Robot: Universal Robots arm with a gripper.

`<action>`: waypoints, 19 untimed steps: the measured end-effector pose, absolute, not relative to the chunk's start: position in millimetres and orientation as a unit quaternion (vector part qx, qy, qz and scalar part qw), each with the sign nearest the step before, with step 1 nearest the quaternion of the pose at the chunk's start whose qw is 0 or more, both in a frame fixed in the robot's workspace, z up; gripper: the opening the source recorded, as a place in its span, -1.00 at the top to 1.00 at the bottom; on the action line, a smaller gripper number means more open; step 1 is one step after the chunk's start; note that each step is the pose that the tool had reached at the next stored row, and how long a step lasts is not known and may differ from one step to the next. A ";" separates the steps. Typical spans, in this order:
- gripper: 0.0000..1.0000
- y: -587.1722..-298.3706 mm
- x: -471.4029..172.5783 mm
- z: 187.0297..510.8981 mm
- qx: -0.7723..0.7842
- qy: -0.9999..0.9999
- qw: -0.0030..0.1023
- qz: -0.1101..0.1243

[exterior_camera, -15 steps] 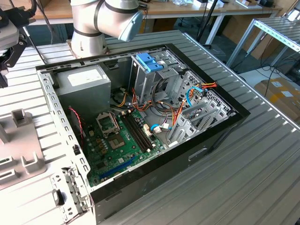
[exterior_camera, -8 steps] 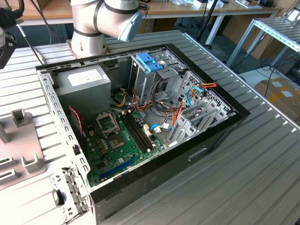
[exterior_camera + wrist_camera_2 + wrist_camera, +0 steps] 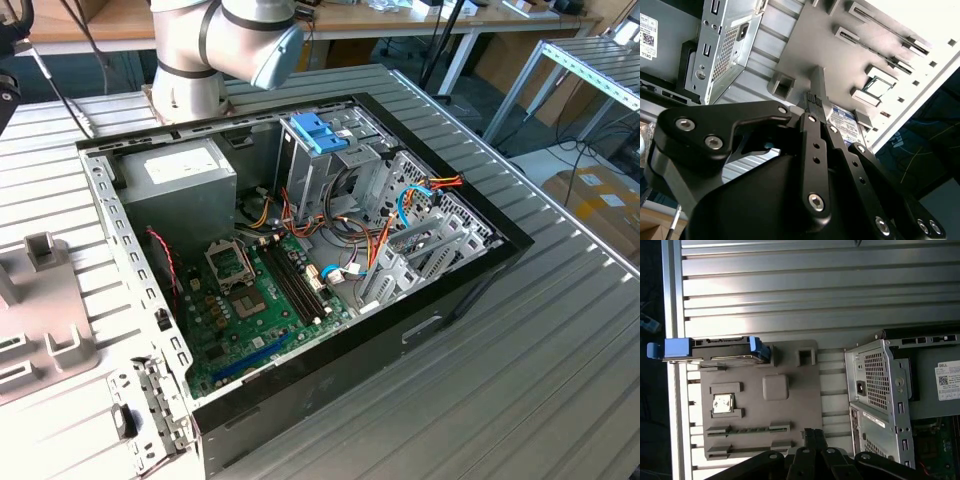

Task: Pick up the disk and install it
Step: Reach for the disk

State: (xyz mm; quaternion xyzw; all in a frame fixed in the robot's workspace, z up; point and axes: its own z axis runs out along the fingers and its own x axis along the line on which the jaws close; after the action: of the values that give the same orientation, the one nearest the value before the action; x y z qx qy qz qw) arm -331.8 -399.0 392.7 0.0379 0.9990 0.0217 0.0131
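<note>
The pick-up step was judged to be in hand, with nothing yet grasped. In the first wrist view the end effector point(image 3: 813, 433) was seen above the plate point(image 3: 790, 410), toward the edge opposite the disk point(image 3: 715, 349). Its fingers were clenched together on nothing, as was shown in both wrist views.

The disk was stood on edge along one edge of the plate, its dark body framed by light-blue rails. Its tab end was carried out past the plate's corner toward the edge of the desk point(image 3: 790, 290). It was well apart from the end effector, with the plate's width between them.

The case point(image 3: 330, 390) was laid open on the desk just beside the plate. In the exterior view the cage point(image 3: 320, 175), topped by a blue bracket point(image 3: 318, 130), was seen inside it near the far wall. With the disk on the plate, installation was judged not yet begun.

For a grasp, it was judged that the fingers would have to be parted, carried across the plate and squared to the disk's long faces. The raised blocks on the plate would have to be cleared, and the thin body taken evenly so that it was not tipped.
</note>
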 end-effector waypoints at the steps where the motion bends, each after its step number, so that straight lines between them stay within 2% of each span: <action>1: 0.79 -398.9 -332.7 392.7 0.038 0.999 0.013 0.022; 19: 0.79 -398.9 -343.1 392.7 0.038 0.999 0.013 0.022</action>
State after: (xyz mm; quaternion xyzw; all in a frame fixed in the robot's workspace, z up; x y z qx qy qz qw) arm -343.1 -398.9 392.7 0.0378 0.9990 0.0217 0.0130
